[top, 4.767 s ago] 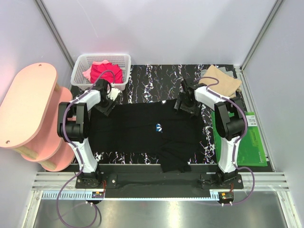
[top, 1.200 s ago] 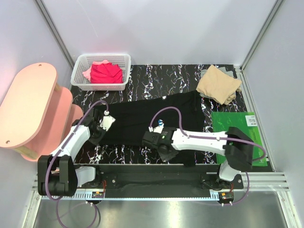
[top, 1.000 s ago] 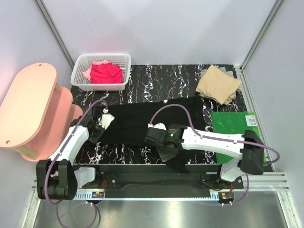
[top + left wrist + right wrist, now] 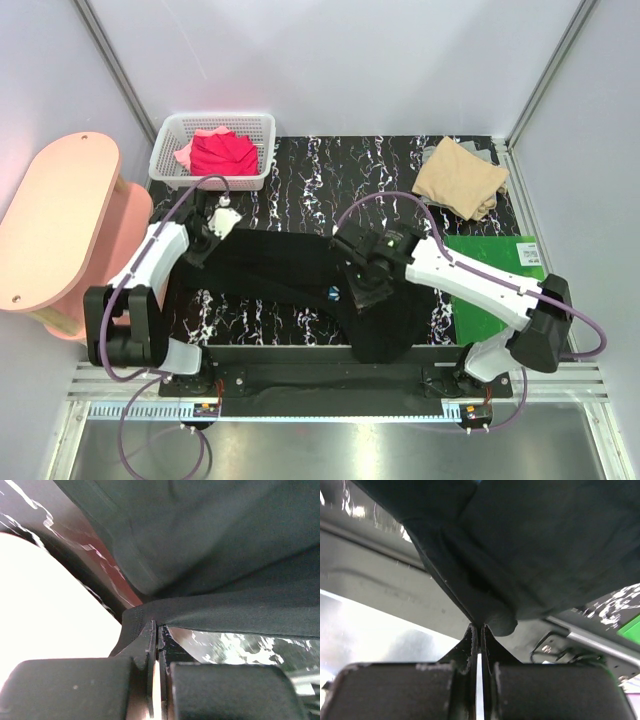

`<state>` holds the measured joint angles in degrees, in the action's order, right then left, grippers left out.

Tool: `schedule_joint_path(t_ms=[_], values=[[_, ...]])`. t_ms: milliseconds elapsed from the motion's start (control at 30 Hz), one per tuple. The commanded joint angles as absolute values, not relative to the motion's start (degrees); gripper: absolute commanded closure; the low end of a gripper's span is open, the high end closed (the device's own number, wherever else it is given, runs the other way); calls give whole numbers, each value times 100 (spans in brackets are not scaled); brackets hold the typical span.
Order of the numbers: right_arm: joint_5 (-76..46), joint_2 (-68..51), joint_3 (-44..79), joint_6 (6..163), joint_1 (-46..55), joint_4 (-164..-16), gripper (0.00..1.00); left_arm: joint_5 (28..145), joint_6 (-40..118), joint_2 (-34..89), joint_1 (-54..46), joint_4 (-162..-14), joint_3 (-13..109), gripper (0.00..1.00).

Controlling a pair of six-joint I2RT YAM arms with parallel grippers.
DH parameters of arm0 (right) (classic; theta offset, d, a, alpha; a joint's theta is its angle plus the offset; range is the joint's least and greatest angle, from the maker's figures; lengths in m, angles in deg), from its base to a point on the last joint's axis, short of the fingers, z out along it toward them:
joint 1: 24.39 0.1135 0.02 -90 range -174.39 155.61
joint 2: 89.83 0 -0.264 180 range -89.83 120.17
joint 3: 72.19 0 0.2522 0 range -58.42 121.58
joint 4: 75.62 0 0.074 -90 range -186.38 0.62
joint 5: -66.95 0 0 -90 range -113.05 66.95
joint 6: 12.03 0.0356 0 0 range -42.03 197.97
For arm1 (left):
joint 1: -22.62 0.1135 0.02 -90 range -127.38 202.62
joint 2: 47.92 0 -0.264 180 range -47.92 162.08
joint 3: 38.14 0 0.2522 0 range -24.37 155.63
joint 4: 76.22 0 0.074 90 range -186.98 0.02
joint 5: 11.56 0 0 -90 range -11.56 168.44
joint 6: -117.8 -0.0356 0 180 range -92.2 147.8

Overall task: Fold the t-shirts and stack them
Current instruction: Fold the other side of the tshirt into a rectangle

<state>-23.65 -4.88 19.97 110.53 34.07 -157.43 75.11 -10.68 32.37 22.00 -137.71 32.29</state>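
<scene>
Doubling over the large black fabric t-shirt (image 4: 290,265)
My left fingers (image 4: 150,635) and right fingers (image 4: 472,635) stay pinched on it; I've narrowed it to a band before the white mesh basket (image 4: 160,160), one fold nearly laid

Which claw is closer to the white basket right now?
Left. The left claw is just nearside of the white basket, shut on the black t-shirt; the right claw is mid-table, farther off, also shut on it.
</scene>
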Motion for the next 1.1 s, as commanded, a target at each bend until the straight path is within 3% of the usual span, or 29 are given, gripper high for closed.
schedule_joint_path(t_ms=[0,400,867,933,967,1033,1067], values=[[-2639,-178,2375,10470,3082,-15636,100,7510,-1026,3688,2236,-13560,3863,100],[-2920,798,2753,9933,2238,-15099,100,7484,-1035,4805,2104,-13481,4690,100],[-3140,2028,4194,9265,1552,-15240,100,7063,-1131,5939,1955,-13270,5412,98],[-3044,2274,4405,9212,1455,-15292,100,6913,-1210,5992,1946,-13060,5289,83],[-3035,2528,4475,9203,1437,-15318,99,6747,-1228,6009,1946,-12980,5245,62],[-2938,2758,4608,9212,1394,-15336,93,6570,-1280,5957,1946,-12665,5061,41],[-2929,2942,4616,9212,1385,-15336,86,6404,-1307,5913,1946,-12541,4973,16]])
